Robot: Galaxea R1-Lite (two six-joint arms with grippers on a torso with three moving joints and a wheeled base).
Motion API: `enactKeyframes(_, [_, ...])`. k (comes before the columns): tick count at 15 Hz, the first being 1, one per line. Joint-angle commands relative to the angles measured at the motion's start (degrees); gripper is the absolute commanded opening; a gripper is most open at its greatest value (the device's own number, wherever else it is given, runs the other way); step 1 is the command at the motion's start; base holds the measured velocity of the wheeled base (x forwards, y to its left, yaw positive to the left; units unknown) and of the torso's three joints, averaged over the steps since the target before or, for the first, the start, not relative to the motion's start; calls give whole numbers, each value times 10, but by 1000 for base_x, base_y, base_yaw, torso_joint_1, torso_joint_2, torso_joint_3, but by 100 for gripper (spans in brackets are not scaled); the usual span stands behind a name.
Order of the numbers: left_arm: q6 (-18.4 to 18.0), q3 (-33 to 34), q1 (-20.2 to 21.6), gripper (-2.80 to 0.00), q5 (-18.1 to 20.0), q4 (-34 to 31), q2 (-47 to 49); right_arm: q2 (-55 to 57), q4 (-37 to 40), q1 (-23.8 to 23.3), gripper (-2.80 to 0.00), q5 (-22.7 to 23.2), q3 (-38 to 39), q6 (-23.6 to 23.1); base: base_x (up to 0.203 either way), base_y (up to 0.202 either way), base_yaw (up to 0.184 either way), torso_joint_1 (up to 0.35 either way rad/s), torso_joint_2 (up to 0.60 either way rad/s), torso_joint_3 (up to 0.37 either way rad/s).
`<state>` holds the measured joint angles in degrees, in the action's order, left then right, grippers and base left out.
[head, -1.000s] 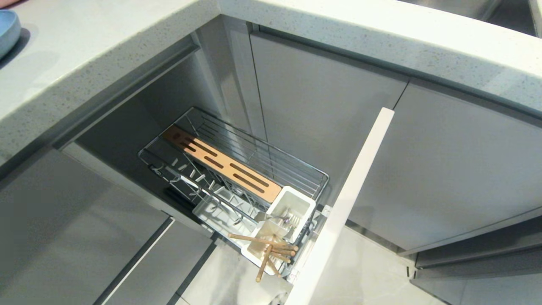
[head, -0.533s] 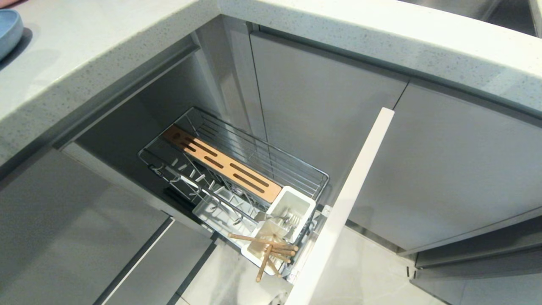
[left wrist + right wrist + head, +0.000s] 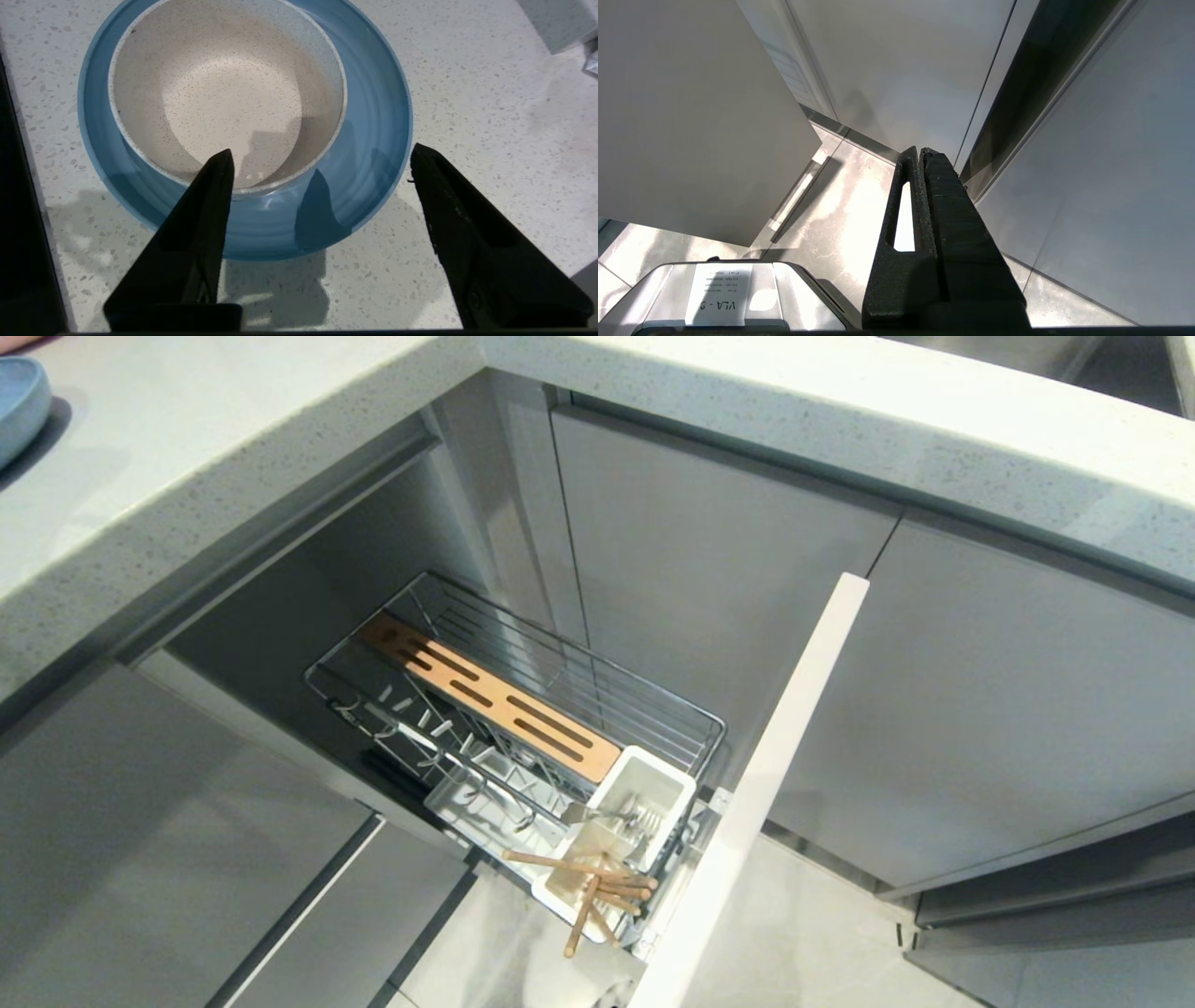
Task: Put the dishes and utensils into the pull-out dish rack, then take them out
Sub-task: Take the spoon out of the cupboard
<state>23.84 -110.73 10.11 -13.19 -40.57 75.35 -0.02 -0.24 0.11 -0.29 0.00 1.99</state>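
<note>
From my seat, the left gripper (image 3: 320, 156) is parked over the counter (image 3: 467, 116) with its jaws spread wide and nothing between them. Right under it the white bowl (image 3: 224, 88) sits inside the light-blue plate (image 3: 373, 140), and that plate is flat on the speckled countertop. 1 fingertip (image 3: 219, 163) overlaps the bowl's near rim in the wrist view, the other hangs past the plate's edge; can't tell if either touches.

Head cam only catches a sliver of the plate at the far left edge. The pull-out dish rack (image 3: 653, 700) is slid out from the corner cabinet, wooden strip (image 3: 490, 695) on top, white utensil cup (image 3: 677, 784) at the front panel (image 3: 784, 747) end. The chopsticks (image 3: 583, 887) lean out of the cup, and the silver cutlery (image 3: 621, 819) sits in there too.

Right gripper (image 3: 920, 151) hangs low by the cabinet fronts over the floor (image 3: 845, 205), jaws pressed together, empty.
</note>
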Motion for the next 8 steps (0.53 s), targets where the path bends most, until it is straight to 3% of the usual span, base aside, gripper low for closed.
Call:
enactKeyframes(1, [6, 1, -2, 0, 1, -1, -21, -2, 0, 1, -280, 0, 1, 0, 0, 0, 0, 0, 0, 0])
enactKeyframes(3, [38, 10, -6, 0, 2, 47, -48, -2, 0, 0, -280, 0, 1, -1, 0, 0, 0, 0, 0, 0])
enactKeyframes(6, [130, 26, -12, 0, 3, 141, -86, -2, 0, 1, -280, 0, 1, 0, 0, 0, 0, 0, 0, 0])
enactKeyframes(7, [138, 38, -23, -280, 3, 153, -98, -2, 0, 1, -280, 0, 1, 0, 0, 0, 0, 0, 0, 0])
enactKeyframes(8, [154, 43, -32, -280, 4, 164, -103, -2, 0, 0, -280, 0, 1, -1, 0, 0, 0, 0, 0, 0])
